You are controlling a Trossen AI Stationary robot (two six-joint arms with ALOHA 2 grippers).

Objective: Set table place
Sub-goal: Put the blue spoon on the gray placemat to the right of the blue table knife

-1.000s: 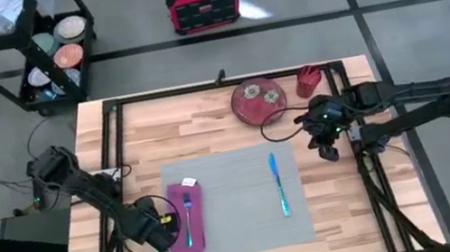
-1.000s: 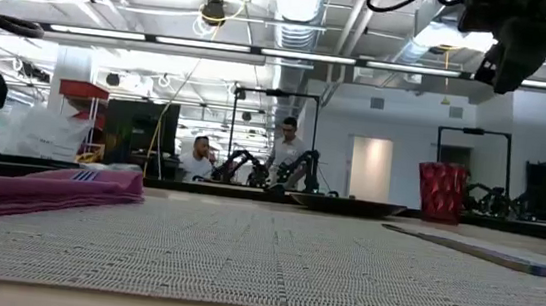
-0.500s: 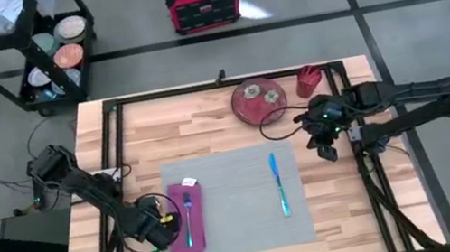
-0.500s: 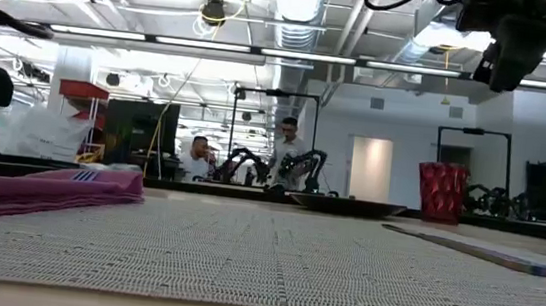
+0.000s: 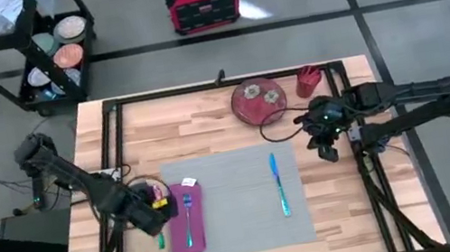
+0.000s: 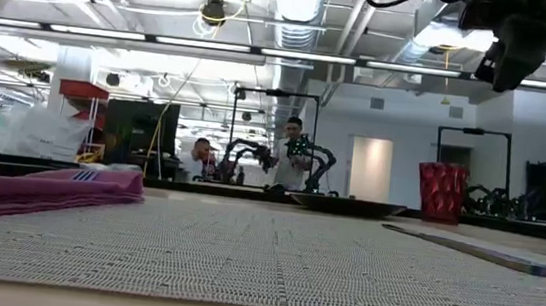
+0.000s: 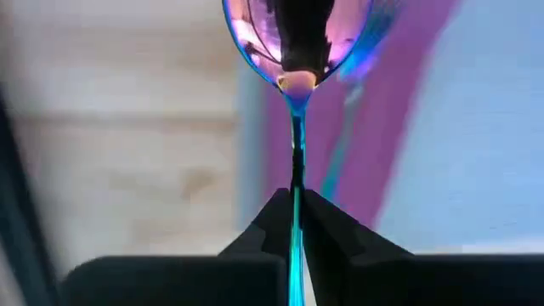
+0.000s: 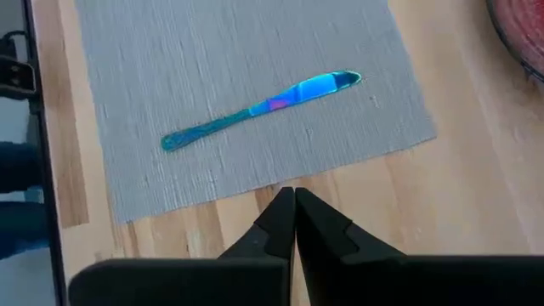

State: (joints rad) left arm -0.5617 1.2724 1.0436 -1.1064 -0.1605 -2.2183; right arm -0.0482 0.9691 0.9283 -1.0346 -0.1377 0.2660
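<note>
The grey place mat (image 5: pixel 237 199) lies flat on the table (image 5: pixel 172 135). On its left part lies a magenta napkin (image 5: pixel 190 222) with a fork (image 5: pixel 186 217) on top. A blue knife (image 5: pixel 279 184) lies on its right part. My left gripper (image 5: pixel 153 224) is by the napkin's left edge, shut on an iridescent spoon (image 7: pixel 297 38). My right gripper (image 5: pixel 327 151) hangs shut and holding nothing above the wood right of the mat. My left gripper pinches the spoon's thin handle (image 7: pixel 295 183) between its two fingertips, with the fingers along the handle. The bowl (image 7: pixel 297 34) sticks out beyond the fingertips, over the wood and the napkin's left edge. The spoon is clear of the table.
A dark red plate (image 5: pixel 258 100) and a red cup (image 5: pixel 307 81) stand at the table's far edge. Black rails (image 5: pixel 116 153) frame the tabletop. A black cart (image 5: pixel 48 55) with dishes and a red box (image 5: pixel 202 1) stand on the floor beyond the table.
My left gripper has gone up and toward the table's far-left, away from the napkin's near end, still shut. In the low view it has risen to the top of the picture. My right gripper has kept still.
</note>
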